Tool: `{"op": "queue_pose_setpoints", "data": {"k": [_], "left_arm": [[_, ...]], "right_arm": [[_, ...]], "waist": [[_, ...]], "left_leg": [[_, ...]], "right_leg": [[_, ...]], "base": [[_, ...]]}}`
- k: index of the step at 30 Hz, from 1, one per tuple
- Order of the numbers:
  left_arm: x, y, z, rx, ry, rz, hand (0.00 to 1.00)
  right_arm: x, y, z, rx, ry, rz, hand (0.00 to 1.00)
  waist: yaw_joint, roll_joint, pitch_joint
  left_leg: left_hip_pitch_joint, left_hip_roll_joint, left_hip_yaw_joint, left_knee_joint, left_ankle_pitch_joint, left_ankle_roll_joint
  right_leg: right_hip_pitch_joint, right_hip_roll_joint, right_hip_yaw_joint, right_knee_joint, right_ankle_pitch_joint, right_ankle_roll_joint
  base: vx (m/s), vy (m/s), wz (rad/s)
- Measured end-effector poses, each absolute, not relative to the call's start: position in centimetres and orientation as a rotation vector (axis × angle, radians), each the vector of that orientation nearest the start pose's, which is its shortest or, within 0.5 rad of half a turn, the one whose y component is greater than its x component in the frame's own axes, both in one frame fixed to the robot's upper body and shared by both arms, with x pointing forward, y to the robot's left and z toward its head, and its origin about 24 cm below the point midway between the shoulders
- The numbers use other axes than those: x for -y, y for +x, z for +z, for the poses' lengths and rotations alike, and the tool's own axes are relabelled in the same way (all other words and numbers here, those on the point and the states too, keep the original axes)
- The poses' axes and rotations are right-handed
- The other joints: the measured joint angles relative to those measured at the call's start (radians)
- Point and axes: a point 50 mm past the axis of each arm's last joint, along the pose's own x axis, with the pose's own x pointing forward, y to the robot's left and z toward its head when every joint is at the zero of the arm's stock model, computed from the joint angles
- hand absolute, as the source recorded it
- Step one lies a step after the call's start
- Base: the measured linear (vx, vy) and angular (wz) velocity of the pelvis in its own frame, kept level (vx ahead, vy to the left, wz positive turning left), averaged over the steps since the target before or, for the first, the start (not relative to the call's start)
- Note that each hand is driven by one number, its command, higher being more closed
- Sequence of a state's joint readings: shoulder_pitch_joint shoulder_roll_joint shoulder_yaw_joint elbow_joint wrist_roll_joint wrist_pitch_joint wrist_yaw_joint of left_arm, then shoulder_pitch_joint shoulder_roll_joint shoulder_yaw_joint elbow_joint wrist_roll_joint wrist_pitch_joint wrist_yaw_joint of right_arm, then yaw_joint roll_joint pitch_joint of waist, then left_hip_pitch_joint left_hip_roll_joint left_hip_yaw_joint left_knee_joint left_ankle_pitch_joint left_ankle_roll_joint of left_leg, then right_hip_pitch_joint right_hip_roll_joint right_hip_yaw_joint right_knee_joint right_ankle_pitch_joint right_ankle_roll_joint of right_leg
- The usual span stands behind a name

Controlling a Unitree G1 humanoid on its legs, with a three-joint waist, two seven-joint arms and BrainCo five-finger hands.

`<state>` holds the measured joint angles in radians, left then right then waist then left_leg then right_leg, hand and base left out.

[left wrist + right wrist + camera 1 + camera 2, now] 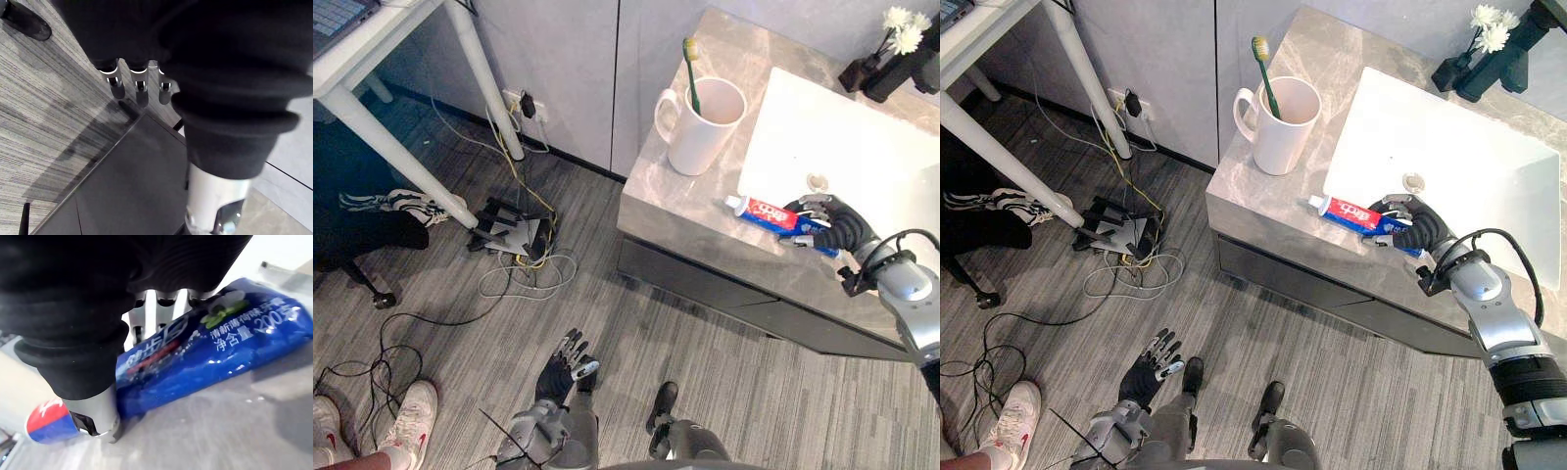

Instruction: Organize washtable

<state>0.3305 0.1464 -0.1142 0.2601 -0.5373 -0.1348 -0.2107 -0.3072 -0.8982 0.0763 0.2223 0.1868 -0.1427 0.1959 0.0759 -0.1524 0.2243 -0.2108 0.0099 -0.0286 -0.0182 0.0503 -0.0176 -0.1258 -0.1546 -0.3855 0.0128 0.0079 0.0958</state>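
Note:
A blue and red toothpaste tube (762,211) with a white cap lies on the grey stone counter (671,201), along the front rim of the white sink (847,147). My right hand (834,227) rests over the tube's tail end. In the right wrist view its fingers (159,308) curl over the tube (215,345) and the thumb presses the near side. A white mug (703,125) holding a green toothbrush (690,69) stands at the counter's left end. My left hand (564,366) hangs low over the floor, fingers (142,92) relaxed and holding nothing.
A dark vase with white flowers (899,39) stands at the counter's back right. A white desk leg (406,152) and a power strip with tangled cables (514,235) are on the floor to the left. A person's white shoes (406,421) show at lower left.

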Motion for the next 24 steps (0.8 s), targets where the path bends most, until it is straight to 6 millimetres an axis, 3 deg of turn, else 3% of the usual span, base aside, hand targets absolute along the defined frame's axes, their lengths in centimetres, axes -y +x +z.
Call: {"op": "queue_pose_setpoints", "data": {"k": [4, 8, 11, 13, 15, 17, 20, 24], "left_arm": [[-17.2, 15.7, -5.5, -0.358, -0.413, -0.067, 0.00], [-17.7, 17.0, -2.9, -0.234, -0.400, -0.078, 0.00], [-19.3, 18.0, -0.2, -0.104, -0.388, -0.037, 0.00], [-20.0, 18.5, 1.6, -0.017, -0.392, -0.016, 0.00], [-20.5, 19.5, 3.9, 0.091, -0.382, -0.015, 0.00], [-20.9, 20.0, 5.7, 0.173, -0.386, -0.006, 0.00], [-20.5, 20.7, 8.5, 0.290, -0.394, -0.041, 0.00], [-18.3, 21.3, 9.9, 0.336, -0.460, -0.143, 0.00]], "right_arm": [[28.7, 29.9, 15.6, 0.123, -0.743, 0.168, 1.00], [28.7, 30.2, 16.1, 0.120, -0.769, 0.182, 1.00], [28.7, 30.8, 17.2, 0.151, -0.769, 0.168, 1.00], [28.6, 31.2, 18.7, 0.202, -0.766, 0.151, 1.00], [28.9, 31.6, 22.0, 0.312, -0.747, 0.078, 1.00], [29.1, 31.6, 24.3, 0.402, -0.723, 0.013, 1.00], [29.2, 31.4, 26.9, 0.505, -0.695, -0.064, 1.00], [27.9, 31.2, 27.9, 0.595, -0.644, -0.071, 1.00]], "waist": [[0.016, 0.001, 0.000], [0.020, 0.006, -0.002], [0.018, 0.023, -0.008], [0.016, 0.041, -0.022], [0.015, 0.082, -0.056], [0.015, 0.102, -0.081], [0.015, 0.107, -0.102], [0.012, 0.114, -0.130]], "left_leg": [[0.029, 0.000, 0.004, -0.001, -0.001, 0.000], [0.041, -0.001, 0.005, -0.006, -0.001, 0.000], [0.071, -0.004, 0.008, -0.011, 0.000, 0.000], [0.092, -0.006, 0.009, -0.020, 0.001, 0.001], [0.116, -0.012, 0.010, -0.050, 0.009, 0.006], [0.132, -0.015, 0.012, -0.072, 0.027, 0.009], [0.153, -0.016, 0.006, -0.073, 0.028, 0.009], [0.173, -0.017, 0.003, -0.073, 0.028, 0.009]], "right_leg": [[0.026, -0.002, 0.005, 0.001, 0.000, 0.000], [0.035, -0.003, 0.005, 0.001, 0.000, 0.000], [0.061, -0.005, 0.007, 0.001, 0.000, 0.000], [0.077, -0.005, 0.007, 0.001, 0.000, 0.000], [0.089, -0.008, 0.003, -0.002, 0.000, 0.000], [0.096, -0.011, 0.000, -0.006, 0.000, 0.000], [0.126, -0.016, -0.008, -0.017, 0.000, 0.001], [0.147, -0.017, -0.015, -0.017, 0.000, 0.001]], "base": [[0.01, 0.002, 0.00], [-0.01, 0.004, -0.01], [-0.03, 0.009, -0.02], [-0.01, 0.004, -0.02], [0.00, 0.000, 0.00], [0.00, 0.019, 0.04], [0.00, 0.008, 0.05], [0.00, 0.000, 0.04]]}}
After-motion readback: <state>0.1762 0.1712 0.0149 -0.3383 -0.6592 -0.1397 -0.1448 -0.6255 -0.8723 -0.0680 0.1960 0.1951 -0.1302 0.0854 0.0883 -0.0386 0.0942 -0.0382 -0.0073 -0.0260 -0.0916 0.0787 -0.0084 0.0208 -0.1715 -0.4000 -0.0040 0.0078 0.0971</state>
